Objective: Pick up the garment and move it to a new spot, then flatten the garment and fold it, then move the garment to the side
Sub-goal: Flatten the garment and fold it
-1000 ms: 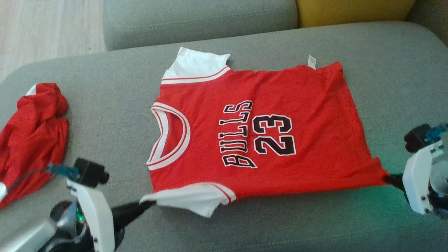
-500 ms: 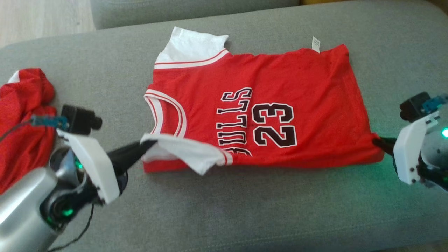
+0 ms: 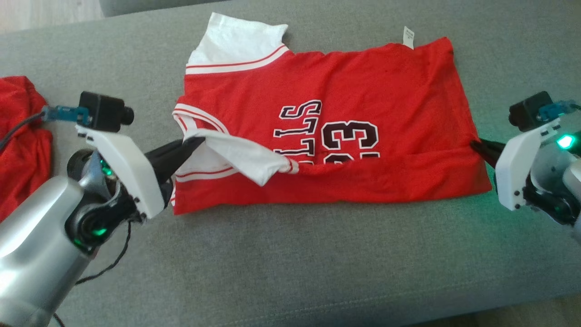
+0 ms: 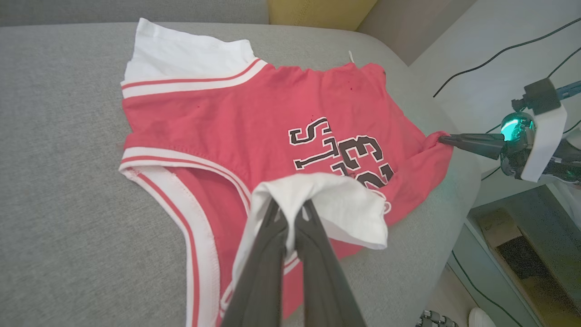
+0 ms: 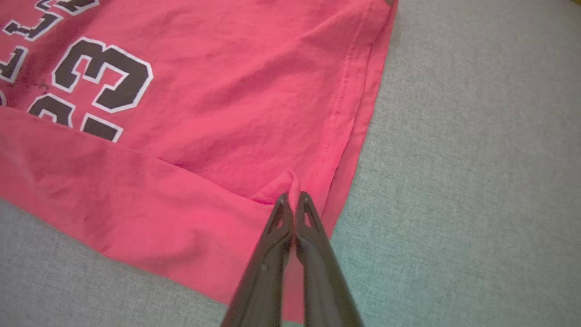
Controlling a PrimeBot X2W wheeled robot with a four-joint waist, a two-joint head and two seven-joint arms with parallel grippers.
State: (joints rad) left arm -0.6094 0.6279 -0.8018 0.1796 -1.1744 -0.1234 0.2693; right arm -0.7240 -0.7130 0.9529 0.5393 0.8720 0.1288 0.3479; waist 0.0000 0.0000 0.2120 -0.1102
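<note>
The jersey [image 3: 327, 122] is light, limp cloth that sags where unsupported, so corners and hems suit pinching. It lies mid-cushion on the grey sofa [image 3: 290, 263], its six o'clock edge doubled over. Left jaws, at nine o'clock, clamp the white sleeve [image 3: 236, 156]; right jaws, at three o'clock, pinch the hem corner [image 3: 465, 154].

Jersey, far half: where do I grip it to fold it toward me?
On the jersey, probably pinch the far white sleeve and far hem corner, coming in over the far edge: both lie flat with free edges on the sofa.
</note>
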